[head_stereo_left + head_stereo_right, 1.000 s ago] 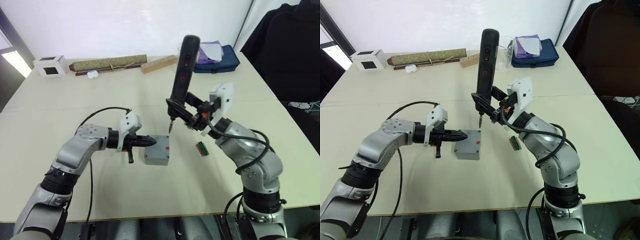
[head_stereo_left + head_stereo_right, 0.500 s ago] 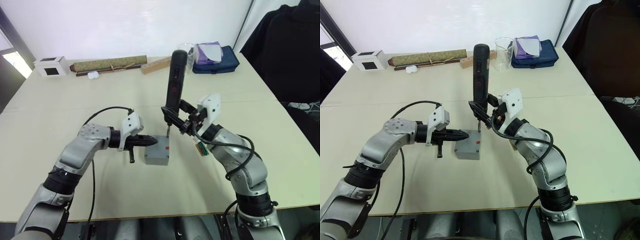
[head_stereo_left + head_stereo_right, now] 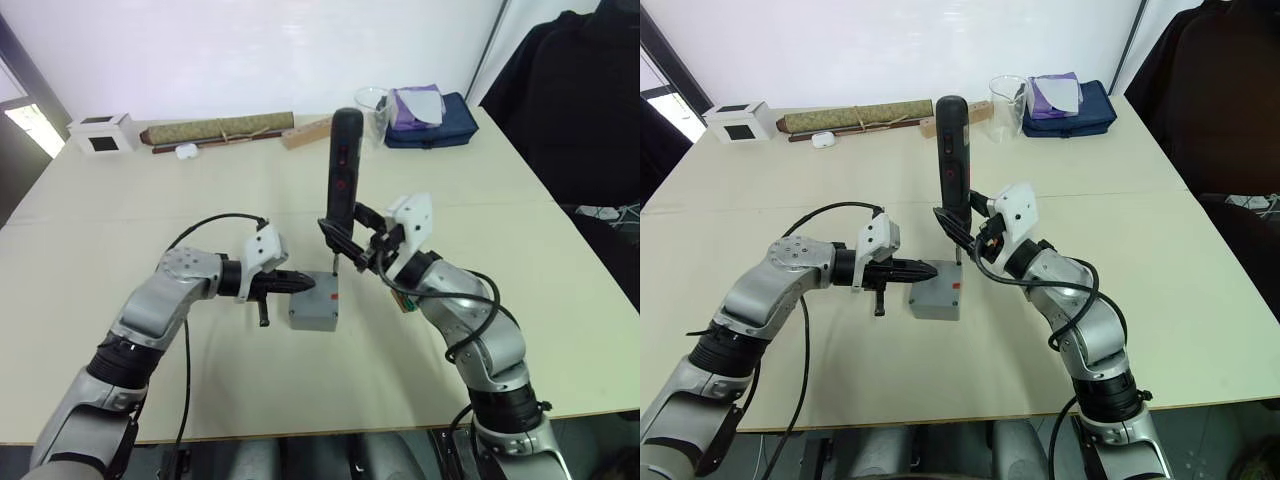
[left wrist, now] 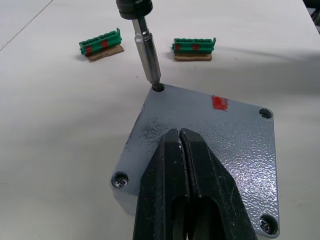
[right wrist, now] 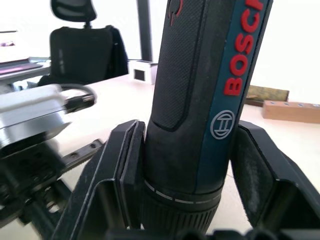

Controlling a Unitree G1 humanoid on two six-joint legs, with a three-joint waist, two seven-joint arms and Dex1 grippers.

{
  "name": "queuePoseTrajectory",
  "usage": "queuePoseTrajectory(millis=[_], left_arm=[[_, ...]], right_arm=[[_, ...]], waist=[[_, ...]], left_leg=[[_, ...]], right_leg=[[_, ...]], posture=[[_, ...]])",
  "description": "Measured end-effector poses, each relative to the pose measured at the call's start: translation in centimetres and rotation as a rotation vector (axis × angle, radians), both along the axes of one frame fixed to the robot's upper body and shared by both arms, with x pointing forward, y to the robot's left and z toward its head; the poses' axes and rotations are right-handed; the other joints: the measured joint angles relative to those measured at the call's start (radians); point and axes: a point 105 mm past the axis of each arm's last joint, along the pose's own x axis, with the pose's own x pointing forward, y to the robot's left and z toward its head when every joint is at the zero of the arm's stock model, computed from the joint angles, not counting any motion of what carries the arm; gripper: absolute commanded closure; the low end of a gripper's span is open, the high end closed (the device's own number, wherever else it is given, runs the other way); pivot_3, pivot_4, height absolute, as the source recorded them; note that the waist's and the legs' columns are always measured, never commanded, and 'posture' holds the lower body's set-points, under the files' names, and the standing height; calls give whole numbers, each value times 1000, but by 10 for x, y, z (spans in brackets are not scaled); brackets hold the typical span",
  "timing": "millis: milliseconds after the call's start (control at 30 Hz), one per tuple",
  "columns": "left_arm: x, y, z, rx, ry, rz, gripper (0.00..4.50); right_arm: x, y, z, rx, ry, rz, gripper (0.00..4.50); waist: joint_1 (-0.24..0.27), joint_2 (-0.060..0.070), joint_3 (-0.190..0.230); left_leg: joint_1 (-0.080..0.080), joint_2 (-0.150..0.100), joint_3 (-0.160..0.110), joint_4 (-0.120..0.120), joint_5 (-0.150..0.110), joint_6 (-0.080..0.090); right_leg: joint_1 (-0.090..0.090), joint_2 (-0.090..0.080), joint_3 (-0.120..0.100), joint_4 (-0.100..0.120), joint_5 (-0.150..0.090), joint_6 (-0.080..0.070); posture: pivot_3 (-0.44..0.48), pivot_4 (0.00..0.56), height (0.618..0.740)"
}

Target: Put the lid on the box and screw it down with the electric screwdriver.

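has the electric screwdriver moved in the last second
Yes. The electric screwdriver, held by the right gripper, came down and toward the robot's left, from above the table beside the box to a lid corner hole.

Clearance around the box point(image 3: 314, 300)

The left gripper point(image 4: 183, 145), fingers pressed together, is lying across the lid point(image 4: 200, 150); the electric screwdriver point(image 3: 341, 180) is standing over one corner screw hole. Two green terminal blocks point(image 4: 194, 47) are sitting to the right of the box. The near tabletop point(image 3: 250, 390) is lying open.
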Motion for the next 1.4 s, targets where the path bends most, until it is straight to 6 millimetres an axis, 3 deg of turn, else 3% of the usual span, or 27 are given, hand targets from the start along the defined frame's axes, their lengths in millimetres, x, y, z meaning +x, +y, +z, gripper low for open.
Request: queuePoseTrajectory(millis=[200, 1400], left_arm=[[-2, 1, -6, 23, 9, 1, 4500], [-6, -1, -10, 38, 19, -4, 4500]], right_arm=[[-1, -1, -10, -25, 21, -5, 2332], [-4, 1, -16, -52, 12, 28, 2332]], waist=[[-1, -2, -6], [-1, -3, -22]], left_leg=[[18, 0, 0, -4, -2, 2], [19, 1, -1, -10, -2, 2]], right_leg=[[18, 0, 0, -2, -8, -4], [19, 0, -1, -10, -10, -4]], posture=[[0, 150, 740], [0, 150, 740]])
